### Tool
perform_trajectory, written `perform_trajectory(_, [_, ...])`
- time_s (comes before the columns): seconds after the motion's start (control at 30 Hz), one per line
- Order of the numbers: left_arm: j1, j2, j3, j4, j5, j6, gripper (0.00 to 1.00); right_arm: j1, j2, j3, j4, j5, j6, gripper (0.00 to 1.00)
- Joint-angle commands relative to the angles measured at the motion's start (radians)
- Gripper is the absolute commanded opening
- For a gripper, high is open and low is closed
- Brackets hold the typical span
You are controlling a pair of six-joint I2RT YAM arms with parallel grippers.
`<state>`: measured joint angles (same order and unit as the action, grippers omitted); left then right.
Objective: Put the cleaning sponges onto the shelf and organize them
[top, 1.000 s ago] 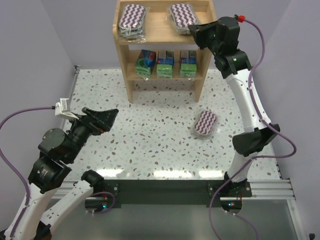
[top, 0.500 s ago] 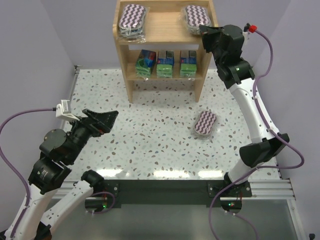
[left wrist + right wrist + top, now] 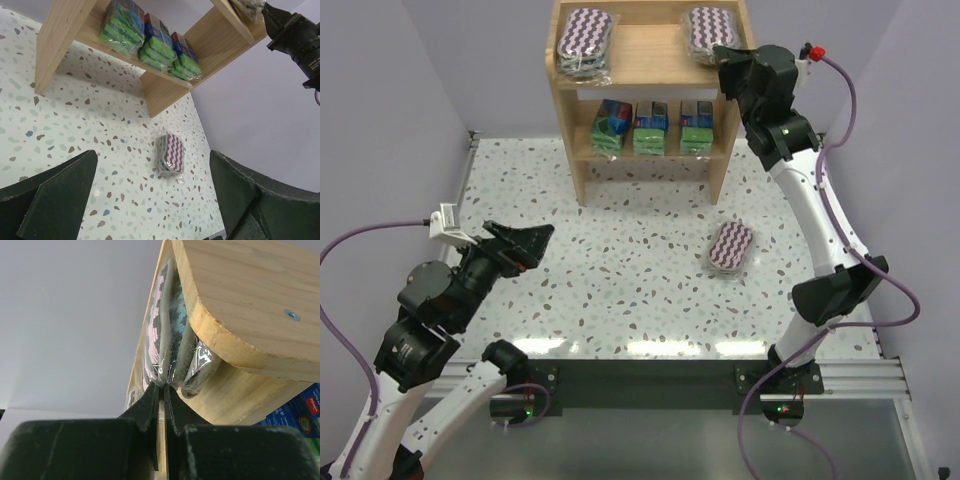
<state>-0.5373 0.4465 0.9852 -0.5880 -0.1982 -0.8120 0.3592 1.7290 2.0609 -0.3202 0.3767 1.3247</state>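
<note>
Noting the right gripper [image 3: 161, 389] pinched shut on the wrapper of the oval sponge [image 3: 161, 330] atop the shelf [image 3: 240, 305], upper right, we judge it should stay put upon release.

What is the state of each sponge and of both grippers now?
left zigzag pad: on the shelf's top tier
right zigzag pad: top tier's right edge, wrapper pinched
third zigzag pad: flat on the table, untouched
green-and-blue packs: side by side on lower tier
left gripper: jaws open, empty
right gripper: jaws shut on that wrapper
</note>
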Motion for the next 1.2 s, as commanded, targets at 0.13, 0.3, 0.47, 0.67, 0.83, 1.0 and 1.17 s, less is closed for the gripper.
perform_trajectory(0.13, [-0.003,0.001,-0.003,0.001,-0.003,-0.021,1.0,0.0,0.012,0.028,0.055,0.001,-0.007,0.16])
perform_trajectory(0.3, [-0.004,-0.003,-0.003,0.007,-0.004,-0.03,1.0,0.0,-0.052,-0.008,0.116,-0.067,-0.039,0.52])
perform_trajectory(0.47, [-0.003,0.004,-0.005,0.02,0.006,-0.035,1.0,0.0,-0.155,-0.054,0.124,-0.143,-0.094,0.75])
perform_trajectory(0.67, [-0.003,0.009,-0.032,0.03,0.032,-0.049,1.0,-0.002,-0.463,-0.358,0.082,-0.179,-0.188,0.83])
perform_trajectory(0.83, [-0.003,0.023,-0.109,0.082,0.112,-0.05,1.0,-0.002,-0.73,-0.654,-0.112,-0.177,-0.333,0.83])
perform_trajectory(1.0, [-0.003,0.083,-0.198,0.175,0.227,-0.053,1.0,0.0,-0.902,-0.967,-0.293,-0.122,-0.393,0.77])
perform_trajectory(1.17, [-0.003,0.144,-0.266,0.264,0.305,-0.059,1.0,0.0,-0.907,-1.114,-0.316,-0.033,-0.465,0.73])
